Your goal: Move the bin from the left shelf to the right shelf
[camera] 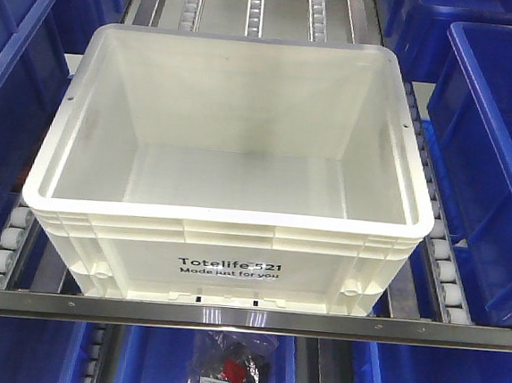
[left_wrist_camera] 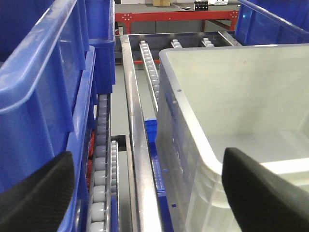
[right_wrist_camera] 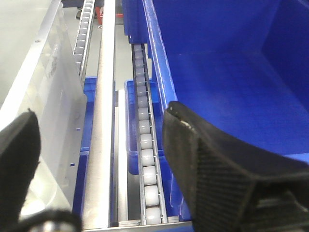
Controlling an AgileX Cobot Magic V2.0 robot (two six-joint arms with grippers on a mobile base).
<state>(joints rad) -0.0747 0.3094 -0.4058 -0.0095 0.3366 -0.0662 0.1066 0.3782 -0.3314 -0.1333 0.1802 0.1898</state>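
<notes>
The white bin [camera: 231, 270] stands on the roller shelf at the centre of the front view, empty, its "Totelife 521" print facing me. Neither gripper shows in that view. My left gripper [left_wrist_camera: 149, 198] is open at the bin's left wall [left_wrist_camera: 183, 145]. One of its fingers [left_wrist_camera: 260, 193] hangs over the bin's rim and the other over the neighbouring blue bin. My right gripper [right_wrist_camera: 104, 174] is open too, beside the bin's right wall [right_wrist_camera: 43, 96]. It has one finger [right_wrist_camera: 19, 164] over that wall and the other over the blue bin on the right. Nothing is held.
Blue bins flank the white one on the left [camera: 5, 89] and right [camera: 494, 132]. More blue bins [camera: 160, 362] sit on the shelf below, with a bagged item [camera: 227, 373]. A metal rail [camera: 245, 319] runs along the shelf front. Roller tracks [camera: 4, 250] and metal dividers [right_wrist_camera: 104, 96] separate the lanes.
</notes>
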